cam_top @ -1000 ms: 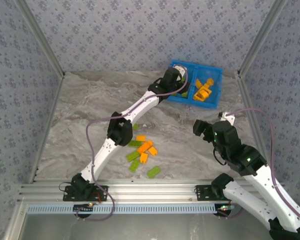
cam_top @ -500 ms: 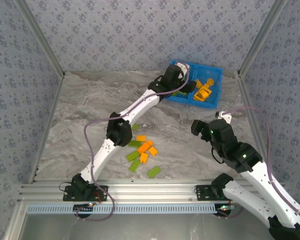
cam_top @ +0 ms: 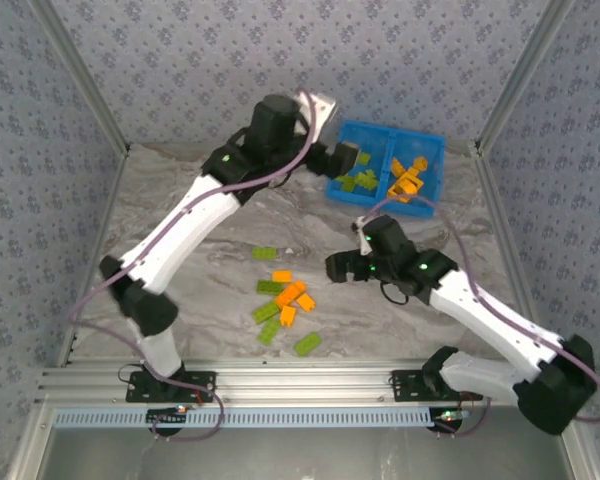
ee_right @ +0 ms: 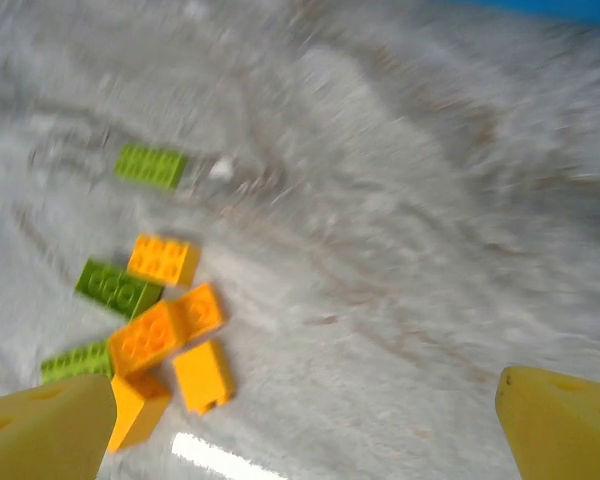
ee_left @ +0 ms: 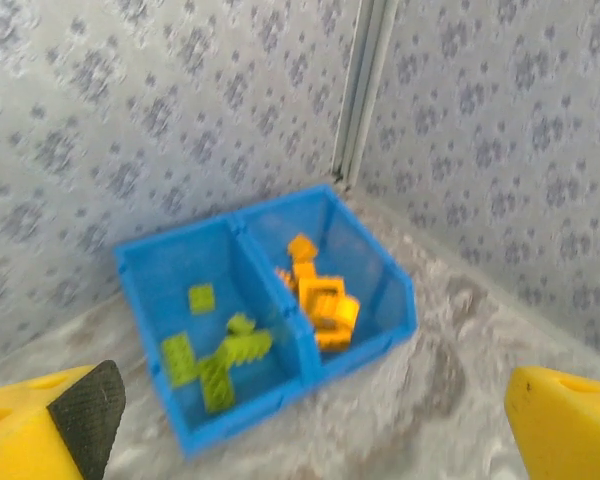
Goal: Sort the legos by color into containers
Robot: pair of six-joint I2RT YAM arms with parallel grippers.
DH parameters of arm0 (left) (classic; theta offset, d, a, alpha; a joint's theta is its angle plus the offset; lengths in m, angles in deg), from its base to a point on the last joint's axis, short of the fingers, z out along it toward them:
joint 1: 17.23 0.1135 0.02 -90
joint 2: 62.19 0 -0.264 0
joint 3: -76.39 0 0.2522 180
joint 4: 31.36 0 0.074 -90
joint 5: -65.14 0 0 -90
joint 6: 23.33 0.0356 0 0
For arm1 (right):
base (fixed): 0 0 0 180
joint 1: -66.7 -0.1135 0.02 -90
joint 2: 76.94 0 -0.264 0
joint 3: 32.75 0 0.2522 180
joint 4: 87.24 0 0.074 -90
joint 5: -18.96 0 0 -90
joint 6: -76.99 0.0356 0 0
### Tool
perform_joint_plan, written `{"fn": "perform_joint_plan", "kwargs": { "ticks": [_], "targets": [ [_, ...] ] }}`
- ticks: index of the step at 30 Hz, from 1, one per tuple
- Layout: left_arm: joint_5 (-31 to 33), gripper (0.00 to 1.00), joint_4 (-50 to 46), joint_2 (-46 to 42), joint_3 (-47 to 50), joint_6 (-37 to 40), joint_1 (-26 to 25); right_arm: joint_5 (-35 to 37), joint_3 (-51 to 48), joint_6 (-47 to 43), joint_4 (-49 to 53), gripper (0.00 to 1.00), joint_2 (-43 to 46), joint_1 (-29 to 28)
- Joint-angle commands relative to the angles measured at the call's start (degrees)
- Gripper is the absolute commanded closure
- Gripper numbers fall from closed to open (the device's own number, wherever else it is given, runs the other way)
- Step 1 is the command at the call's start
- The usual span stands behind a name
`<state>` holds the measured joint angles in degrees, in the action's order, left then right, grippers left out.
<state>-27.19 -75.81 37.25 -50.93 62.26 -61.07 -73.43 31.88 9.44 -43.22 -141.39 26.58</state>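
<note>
The blue tray [cam_top: 400, 130] stands at the back right, holding lime green legos [cam_top: 355, 181] in its left compartment and orange legos [cam_top: 408, 178] in its right. My left gripper [cam_top: 332, 160] hangs open and empty just left of the tray. From the left wrist I see the tray [ee_left: 365, 345], its green legos [ee_left: 215, 355] and its orange ones [ee_left: 320, 295]. Loose green and orange legos [cam_top: 285, 297] lie mid-table. My right gripper [cam_top: 338, 268] is open just right of them. The right wrist view has orange legos [ee_right: 165, 330] and three green ones [ee_right: 150, 165] left of its jaws.
Patterned walls and metal corner posts [cam_top: 505, 80] close in the marbled table [cam_top: 180, 210]. The tray sits close to the back right corner. A single green brick [cam_top: 307, 344] lies nearest the front rail.
My left gripper has opened and pulled up and back, leftward, from over the tray's left compartment. My right arm has swung left across the table toward the loose legos.
</note>
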Motion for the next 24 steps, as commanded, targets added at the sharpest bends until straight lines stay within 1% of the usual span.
{"fn": "perform_joint_plan", "kwargs": {
  "ticks": [1, 2, 4, 7, 9, 11, 13, 18, 19, 21, 24],
  "targets": [
    [6.19, 0.01, -1.1, -6.83, 13.11, 2.95, 0.46, -8.3, 3.37, -6.62, -1.73, 0.01, -6.75, -2.82],
    [7.9, 0.01, -1.26, -9.92, 16.9, 2.76, 0.42, -8.99, 4.02, -8.18, -1.4, 0.02, -9.35, -4.04],
    [10.34, 0.01, -1.46, -15.09, 24.1, 1.85, 0.5, -8.18, 4.98, -10.73, -0.94, 0.03, -14.23, -6.58],
    [12.31, 0.01, -1.62, -22.09, 34.16, -0.21, 0.56, -7.01, 4.75, -13.3, -3.27, 0.06, -19.48, -8.77],
    [12.83, 0.01, -2.2, -25.91, 39.45, -1.57, 0.5, -7.33, 4.9, -14.53, -4.48, 0.1, -22.5, -9.46],
    [13.3, 0.01, -3.69, -29.67, 43.67, -3.07, 0.53, -7.01, 5.56, -15.55, -4.86, 0.18, -25.62, -10.37],
    [14.08, 0.01, -5.3, -33.08, 46.64, -4.67, 0.5, -6.12, 5.95, -16.08, -5.04, 0.23, -27.86, -11.43],
    [16.6, 0.01, -5.8, -41.36, 54.2, -7.77, 0.6, -4.81, 7.01, -16.74, -5.59, 0.25, -32.92, -13.68],
    [17.18, 0.01, -5.45, -42.4, 55.28, -8.13, 0.59, -4.3, 7.24, -16.58, -5.7, 0.27, -33.88, -14.14],
    [17.89, 0.01, -4.99, -43.57, 56.85, -8.6, 0.7, -3.04, 7.73, -16.4, -6.08, 0.34, -35.56, -14.88],
    [18.16, 0.01, -5.05, -43.21, 56.97, -8.85, 0.77, 0.83, 8.01, -15.54, -5.71, 0.44, -37.15, -15.71]
  ]
}}
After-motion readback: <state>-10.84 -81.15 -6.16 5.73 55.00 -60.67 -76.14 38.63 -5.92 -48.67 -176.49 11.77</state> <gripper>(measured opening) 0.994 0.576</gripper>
